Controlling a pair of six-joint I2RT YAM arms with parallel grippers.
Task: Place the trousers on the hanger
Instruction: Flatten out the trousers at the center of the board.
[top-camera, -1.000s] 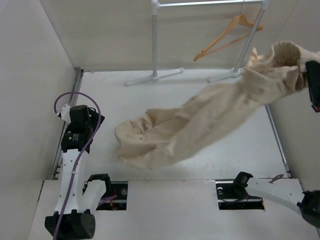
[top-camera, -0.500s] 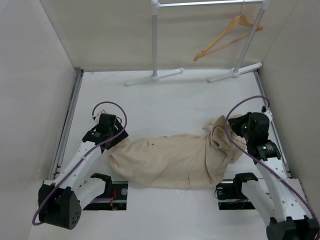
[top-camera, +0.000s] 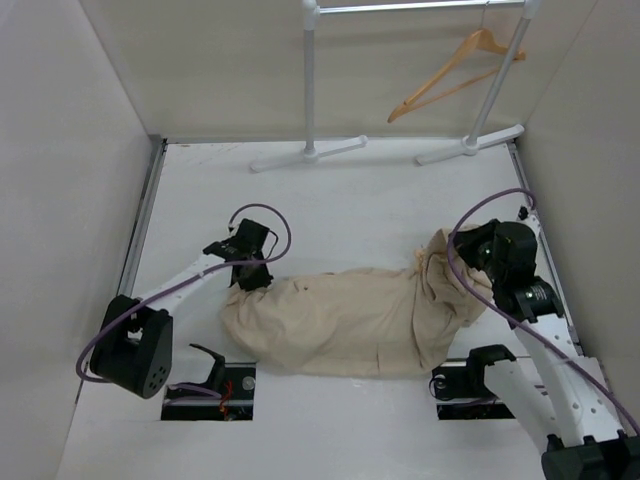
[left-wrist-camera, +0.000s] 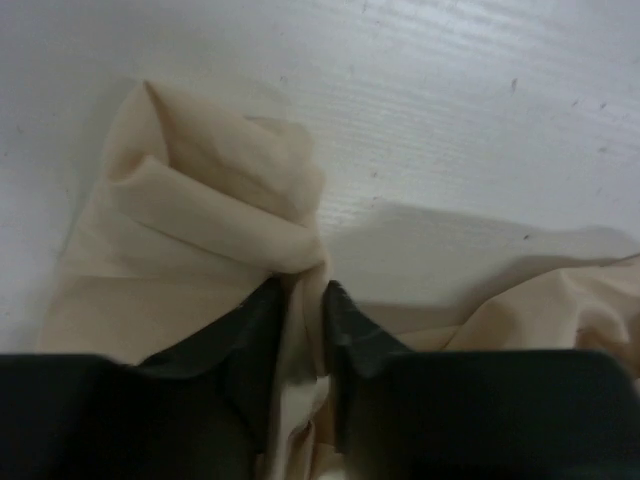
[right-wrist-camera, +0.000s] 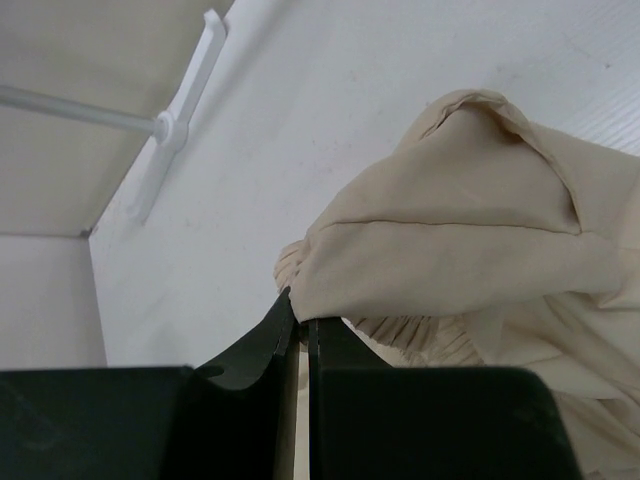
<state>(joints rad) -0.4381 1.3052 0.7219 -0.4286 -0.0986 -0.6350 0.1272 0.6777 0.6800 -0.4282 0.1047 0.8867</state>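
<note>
The beige trousers (top-camera: 350, 320) lie bunched across the table in the top view, legs to the left and gathered waist to the right. My left gripper (top-camera: 243, 277) is at their left end; in the left wrist view it (left-wrist-camera: 303, 305) is shut on a fold of the trousers (left-wrist-camera: 200, 230). My right gripper (top-camera: 462, 258) is at the right end, and in the right wrist view it (right-wrist-camera: 303, 325) is shut on the edge of the trousers (right-wrist-camera: 450, 250) near the ruffled waistband. The wooden hanger (top-camera: 455, 72) hangs from the rack's top bar at the back right, well apart from both grippers.
The white clothes rack (top-camera: 310, 80) stands at the back, its feet (top-camera: 308, 153) resting on the table; one foot (right-wrist-camera: 180, 120) also shows in the right wrist view. Walls close in both sides. Two cut-outs (top-camera: 215, 385) hold the arm bases at the near edge.
The trousers came down from high on the right and now lie on the table. My left arm reached out to their left end and shut on the fabric. The right grip is unchanged.
</note>
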